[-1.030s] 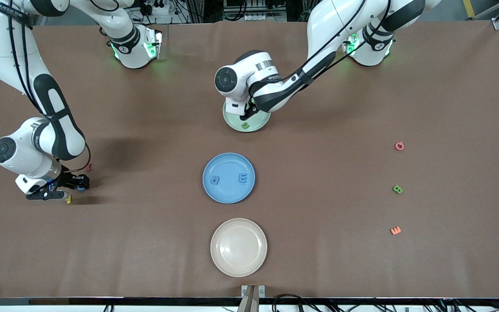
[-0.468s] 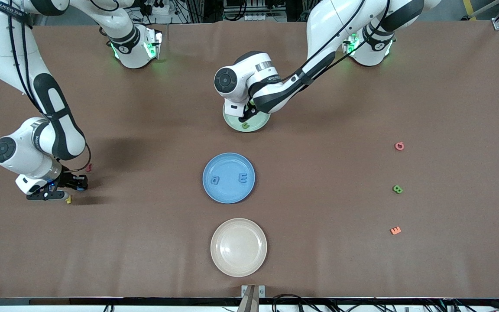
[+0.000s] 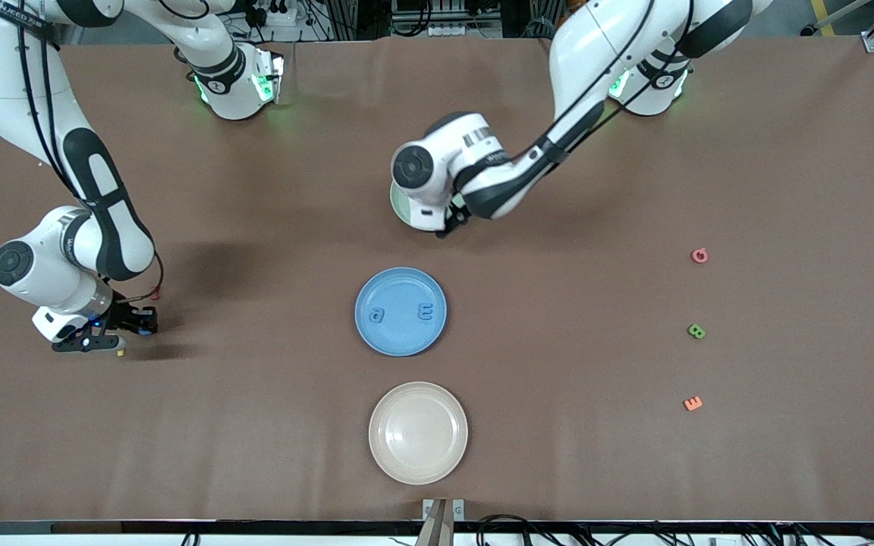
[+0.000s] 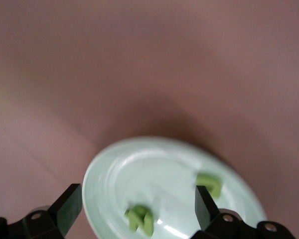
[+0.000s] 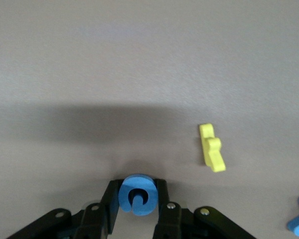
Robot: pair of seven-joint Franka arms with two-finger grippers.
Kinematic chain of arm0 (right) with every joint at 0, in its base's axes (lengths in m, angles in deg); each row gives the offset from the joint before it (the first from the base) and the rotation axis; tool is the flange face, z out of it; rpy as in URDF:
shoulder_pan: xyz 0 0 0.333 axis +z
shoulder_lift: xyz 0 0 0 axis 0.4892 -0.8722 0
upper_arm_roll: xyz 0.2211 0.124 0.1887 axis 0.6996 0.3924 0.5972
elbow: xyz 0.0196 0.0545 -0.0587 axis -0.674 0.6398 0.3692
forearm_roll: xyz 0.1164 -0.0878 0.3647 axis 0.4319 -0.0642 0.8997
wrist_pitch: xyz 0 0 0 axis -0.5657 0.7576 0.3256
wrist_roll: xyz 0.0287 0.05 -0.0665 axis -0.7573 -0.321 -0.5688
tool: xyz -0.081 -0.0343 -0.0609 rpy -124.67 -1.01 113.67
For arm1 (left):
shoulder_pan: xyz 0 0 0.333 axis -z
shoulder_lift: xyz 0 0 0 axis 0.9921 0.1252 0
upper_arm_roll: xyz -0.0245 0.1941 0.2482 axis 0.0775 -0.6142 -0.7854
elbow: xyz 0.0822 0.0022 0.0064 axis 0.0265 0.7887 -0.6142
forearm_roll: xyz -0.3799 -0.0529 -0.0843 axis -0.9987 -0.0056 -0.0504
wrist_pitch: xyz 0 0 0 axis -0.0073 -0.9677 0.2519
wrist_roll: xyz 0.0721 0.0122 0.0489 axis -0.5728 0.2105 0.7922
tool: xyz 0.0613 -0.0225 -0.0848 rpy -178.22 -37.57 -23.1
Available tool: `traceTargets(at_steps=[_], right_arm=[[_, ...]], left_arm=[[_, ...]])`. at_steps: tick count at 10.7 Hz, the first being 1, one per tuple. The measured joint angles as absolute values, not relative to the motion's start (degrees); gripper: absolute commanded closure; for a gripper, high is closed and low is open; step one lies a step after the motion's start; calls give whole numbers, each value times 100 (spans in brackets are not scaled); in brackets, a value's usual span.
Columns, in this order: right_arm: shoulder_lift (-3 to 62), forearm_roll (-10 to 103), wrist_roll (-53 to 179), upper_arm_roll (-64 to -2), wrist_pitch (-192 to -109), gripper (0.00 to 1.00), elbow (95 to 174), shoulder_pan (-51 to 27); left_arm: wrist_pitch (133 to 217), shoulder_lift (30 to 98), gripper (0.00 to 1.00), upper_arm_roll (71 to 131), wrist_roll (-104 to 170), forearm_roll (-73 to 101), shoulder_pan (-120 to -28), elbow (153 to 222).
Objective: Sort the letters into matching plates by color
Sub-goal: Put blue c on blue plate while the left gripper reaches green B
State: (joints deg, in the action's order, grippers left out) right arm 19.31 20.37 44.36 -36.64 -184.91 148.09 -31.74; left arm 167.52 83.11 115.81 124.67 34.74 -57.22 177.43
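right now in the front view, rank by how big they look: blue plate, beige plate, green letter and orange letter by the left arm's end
1. beige plate, slightly larger looking, though it lies nearer the camera, so the two plates may match.
2. blue plate.
3. green letter and orange letter: both tiny and look alike, so no ranking between them.

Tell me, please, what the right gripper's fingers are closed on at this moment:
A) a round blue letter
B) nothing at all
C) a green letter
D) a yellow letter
A: in the right wrist view the right gripper has its fingers pressed against both sides of a round blue letter, while the yellow letter lies apart on the table.
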Motion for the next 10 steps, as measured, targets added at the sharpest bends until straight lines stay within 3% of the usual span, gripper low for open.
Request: traceTargets(at_steps=[3, 7, 10], right_arm=[[1992, 2042, 4460, -3636, -18361, 79, 14713, -2995], [2275, 2049, 5168, -3619, -17127, 79, 14040, -2497], [2333, 2050, 6179, -3519, -16695, 79, 13523, -1914]], left_arm=[[16747, 8247, 0, 11480, 11960, 3704, -6829, 17561], [16605, 8170, 0, 11481, 11271, 4518, -8095, 17680], [16604, 7781, 0, 11493, 10239, 4612, -8779, 17654]])
